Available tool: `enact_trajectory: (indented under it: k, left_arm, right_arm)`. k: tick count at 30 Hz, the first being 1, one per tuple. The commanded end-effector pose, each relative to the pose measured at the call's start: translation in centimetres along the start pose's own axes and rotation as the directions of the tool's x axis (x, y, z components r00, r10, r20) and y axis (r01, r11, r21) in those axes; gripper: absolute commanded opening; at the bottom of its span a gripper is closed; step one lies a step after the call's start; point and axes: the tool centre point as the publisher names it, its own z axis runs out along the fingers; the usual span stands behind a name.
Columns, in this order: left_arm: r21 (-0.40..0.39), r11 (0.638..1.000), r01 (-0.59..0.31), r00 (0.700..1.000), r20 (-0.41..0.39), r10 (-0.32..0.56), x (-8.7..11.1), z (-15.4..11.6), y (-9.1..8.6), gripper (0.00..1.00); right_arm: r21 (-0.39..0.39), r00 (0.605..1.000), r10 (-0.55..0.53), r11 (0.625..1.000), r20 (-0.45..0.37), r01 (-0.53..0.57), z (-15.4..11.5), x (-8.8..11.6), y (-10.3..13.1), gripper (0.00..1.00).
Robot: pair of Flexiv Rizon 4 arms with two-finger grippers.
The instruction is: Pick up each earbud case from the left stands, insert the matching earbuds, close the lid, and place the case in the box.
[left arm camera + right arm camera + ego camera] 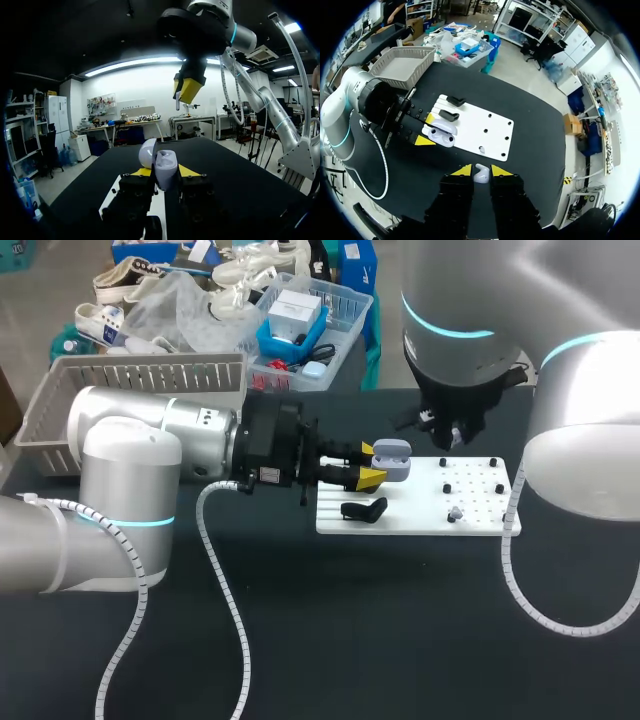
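My left gripper is shut on a pale lilac earbud case, held sideways over the left end of the white board. In the left wrist view the case sits between the fingers with its lid open. My right gripper hangs above the board just right of the case. It is shut on a white earbud, which also shows under the yellow tips as the earbud. A second white earbud lies on the board. A black stand on the board is empty.
A grey slatted basket stands at the back left of the black table. Small black pegs dot the board's right half. Two empty black stands sit on the board's stand end in the right wrist view.
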Motion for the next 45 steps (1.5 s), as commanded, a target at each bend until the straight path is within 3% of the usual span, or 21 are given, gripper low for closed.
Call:
enact_trajectory:
  k: [1, 8, 10, 14, 22, 31, 45]
  left_arm:
    - [0.001, 1.000, -0.001, 1.000, 0.001, 0.001, 0.1, 0.1, 0.1, 0.00]
    - [0.001, 1.000, -0.001, 1.000, 0.001, 0.001, 0.1, 0.1, 0.1, 0.00]
    - [0.001, 1.000, -0.001, 1.000, 0.001, 0.001, 0.1, 0.1, 0.1, 0.00]
    - [0.001, 1.000, -0.001, 1.000, 0.001, 0.001, 0.1, 0.1, 0.1, 0.00]
    - [0.001, 1.000, -0.001, 1.000, 0.001, 0.001, 0.1, 0.1, 0.1, 0.00]
    - [0.001, 1.000, -0.001, 1.000, 0.001, 0.001, 0.1, 0.1, 0.1, 0.00]
    - [0.001, 1.000, -0.001, 1.000, 0.001, 0.001, 0.1, 0.1, 0.1, 0.00]
  right_arm:
    - [0.002, 1.000, 0.003, 1.000, 0.004, -0.003, 0.0, 0.1, 0.0, 0.00]
    - [0.002, 1.000, 0.003, 1.000, 0.004, -0.003, 0.0, 0.1, 0.0, 0.00]
    - [0.062, 0.998, 0.058, 0.997, -0.036, -0.056, 0.2, -0.4, 0.7, 0.00]
    - [0.042, 0.972, 0.220, 0.975, -0.081, -0.217, -0.4, -1.7, 1.3, 0.00]
    - [0.150, 0.960, 0.274, 0.953, -0.059, -0.263, -0.2, -2.9, 2.1, 0.00]
    - [0.118, 0.960, 0.256, 0.963, -0.117, -0.242, 0.8, -2.4, 2.9, 0.00]
    - [0.110, 0.958, 0.266, 0.961, -0.106, -0.254, 0.7, -2.2, 2.7, 0.00]
